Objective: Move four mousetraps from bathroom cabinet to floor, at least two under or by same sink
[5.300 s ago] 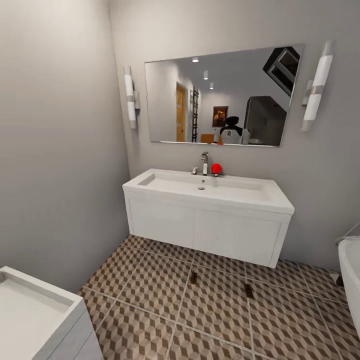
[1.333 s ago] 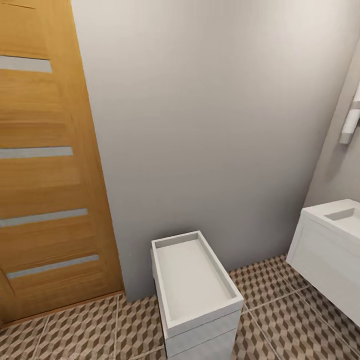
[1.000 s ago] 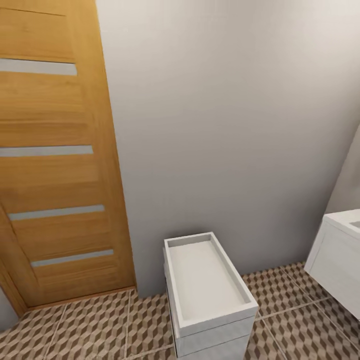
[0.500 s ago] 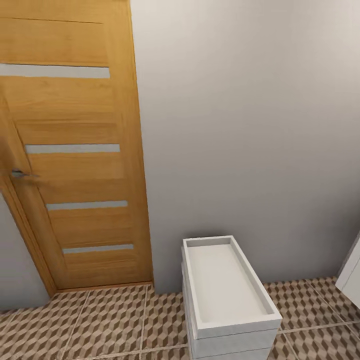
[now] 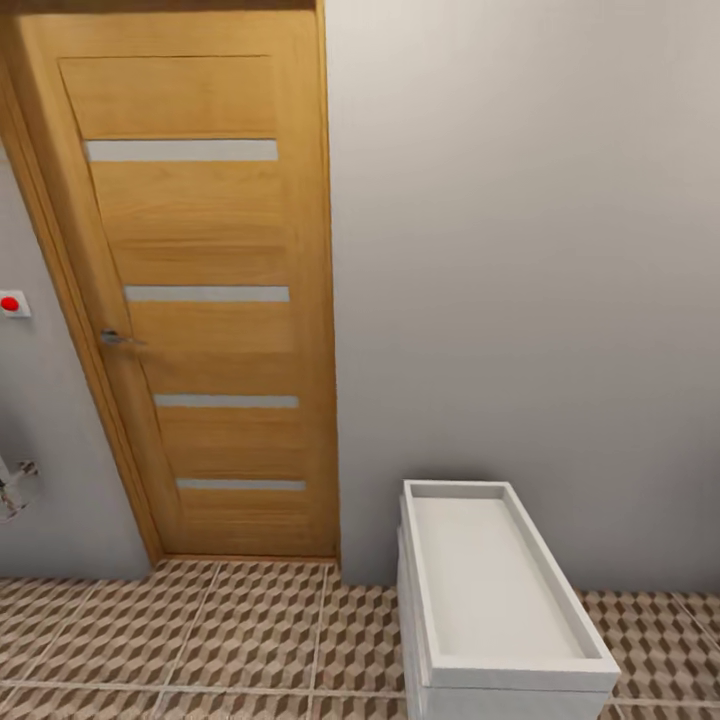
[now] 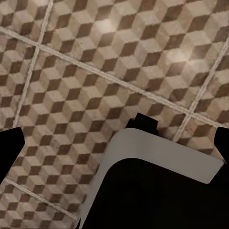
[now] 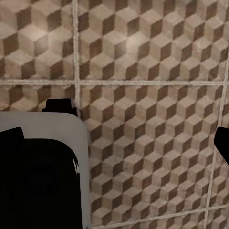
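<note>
Home bathroom corner: cube-patterned tiled floor (image 5: 250, 630), grey wall (image 5: 520, 280), orange-brown wooden door (image 5: 200, 290) with frosted strips; small white drawer unit (image 5: 500, 610) stands right of the door.

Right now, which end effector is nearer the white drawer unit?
Right, probably: the drawer unit stands right of the robot. Left end effector and right end effector both hang over floor tiles.

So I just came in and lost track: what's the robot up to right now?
It is handling nothing at the moment. Its head camera faces a closed wooden door and a small white drawer unit against the grey wall. Both wrist cameras look down at the bathroom floor with its cube-pattern tiles. No mousetraps or cabinet are in sight.
</note>
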### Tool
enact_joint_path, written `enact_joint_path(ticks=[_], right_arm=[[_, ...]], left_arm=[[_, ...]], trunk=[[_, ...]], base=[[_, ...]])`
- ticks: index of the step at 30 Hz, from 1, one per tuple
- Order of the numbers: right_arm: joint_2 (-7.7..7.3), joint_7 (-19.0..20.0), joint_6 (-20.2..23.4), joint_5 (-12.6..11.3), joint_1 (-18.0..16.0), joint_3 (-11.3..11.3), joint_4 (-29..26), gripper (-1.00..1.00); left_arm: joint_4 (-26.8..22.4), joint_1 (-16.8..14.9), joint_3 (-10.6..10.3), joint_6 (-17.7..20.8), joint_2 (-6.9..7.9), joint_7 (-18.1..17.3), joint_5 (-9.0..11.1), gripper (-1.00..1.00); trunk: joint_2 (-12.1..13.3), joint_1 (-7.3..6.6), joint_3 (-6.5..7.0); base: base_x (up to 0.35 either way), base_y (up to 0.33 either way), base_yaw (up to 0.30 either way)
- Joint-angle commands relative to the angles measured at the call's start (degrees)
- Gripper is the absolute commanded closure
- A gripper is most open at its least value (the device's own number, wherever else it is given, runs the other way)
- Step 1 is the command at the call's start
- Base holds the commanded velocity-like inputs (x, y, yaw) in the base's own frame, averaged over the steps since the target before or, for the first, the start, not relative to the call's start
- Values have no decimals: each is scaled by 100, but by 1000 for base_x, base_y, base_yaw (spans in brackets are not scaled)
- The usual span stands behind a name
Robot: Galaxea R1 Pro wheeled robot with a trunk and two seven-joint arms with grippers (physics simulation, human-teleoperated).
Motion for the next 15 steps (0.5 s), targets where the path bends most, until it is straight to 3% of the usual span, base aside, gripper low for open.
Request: enact_joint_path(ticks=[1,15], right_arm=[[0,-14,-32,-11,-7,35,18,-100],[15,-14,-32,-3,-7,35,18,-100]], left_arm=[[0,-4,-26,-23,-1,14,34,-100],[-51,-4,-43,-31,18,14,-1,-100]], trunk=[[-4,0,-6],[-4,0,-6]], base=[[0,0,271],[0,0,271]])
